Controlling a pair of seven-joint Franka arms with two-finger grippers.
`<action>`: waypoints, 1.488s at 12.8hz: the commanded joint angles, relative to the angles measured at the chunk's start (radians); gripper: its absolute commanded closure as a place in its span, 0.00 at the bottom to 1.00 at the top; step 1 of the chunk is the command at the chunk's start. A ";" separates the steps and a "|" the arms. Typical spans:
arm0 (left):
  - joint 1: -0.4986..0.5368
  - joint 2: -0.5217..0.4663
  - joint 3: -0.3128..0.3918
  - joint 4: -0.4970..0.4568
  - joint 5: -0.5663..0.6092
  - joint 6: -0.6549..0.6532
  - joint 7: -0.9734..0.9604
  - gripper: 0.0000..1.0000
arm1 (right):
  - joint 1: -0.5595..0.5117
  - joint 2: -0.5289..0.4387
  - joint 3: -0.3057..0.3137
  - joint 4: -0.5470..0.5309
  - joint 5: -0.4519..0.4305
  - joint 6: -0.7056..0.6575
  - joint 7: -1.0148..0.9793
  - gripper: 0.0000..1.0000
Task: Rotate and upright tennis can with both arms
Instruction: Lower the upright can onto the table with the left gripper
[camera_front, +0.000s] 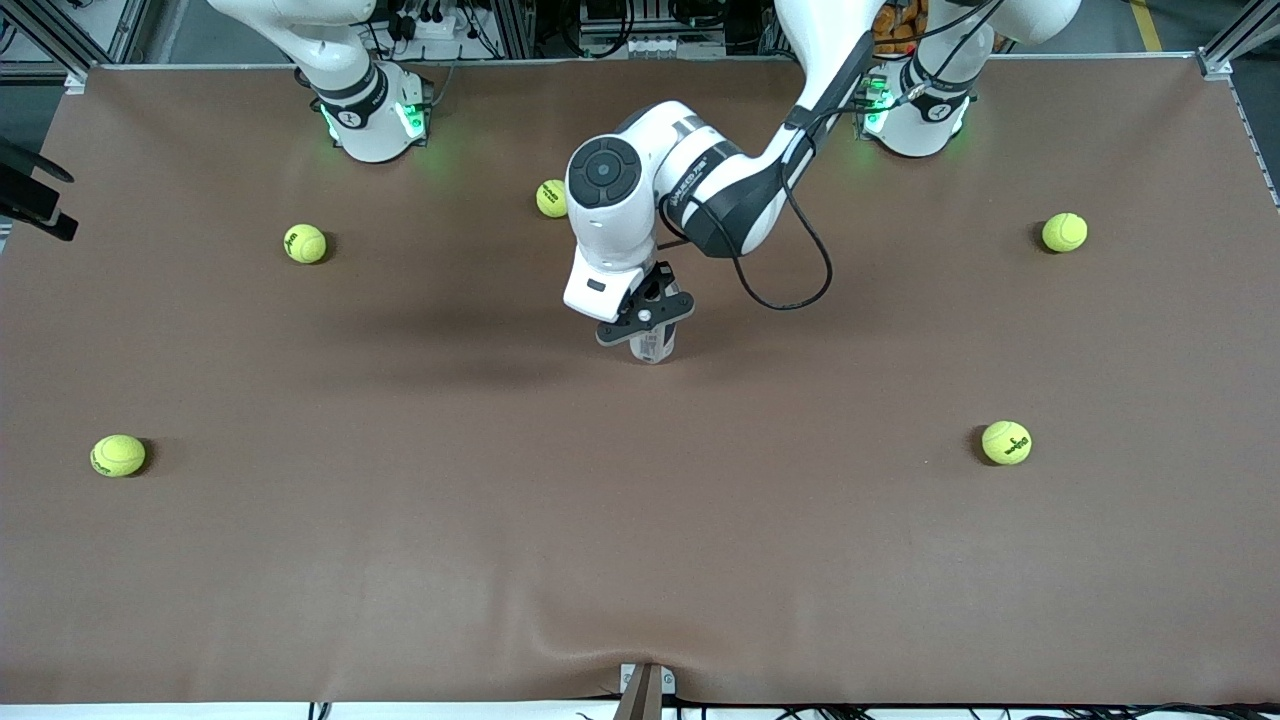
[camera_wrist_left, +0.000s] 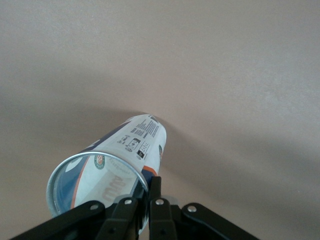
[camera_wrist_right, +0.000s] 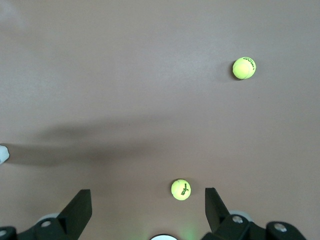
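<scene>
Left gripper (camera_front: 648, 312) pinches the silvery rim of the tennis can (camera_front: 655, 345), which stands on the brown table (camera_front: 640, 520) near its middle. Right gripper (camera_wrist_right: 148, 210) waits with fingers spread wide, high over a tennis ball (camera_wrist_right: 181, 189)

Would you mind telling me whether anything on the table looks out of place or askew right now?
Only the tennis can: it stands at the middle of the table on its closed end, open rim up, with the left tool pinching that rim. It seems to lean slightly. Five tennis balls lie scattered loose around it. The right arm waits.
</scene>
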 joint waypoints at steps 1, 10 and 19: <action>-0.011 0.021 0.008 0.034 0.032 -0.011 -0.029 1.00 | -0.009 -0.007 0.011 -0.003 -0.003 0.007 0.010 0.00; -0.011 0.004 0.007 0.034 0.030 -0.011 -0.034 0.42 | -0.007 -0.001 0.011 -0.003 -0.003 0.008 0.014 0.00; 0.038 -0.065 0.056 0.036 0.026 -0.019 0.012 0.00 | -0.007 -0.001 0.012 -0.003 -0.001 0.008 0.015 0.00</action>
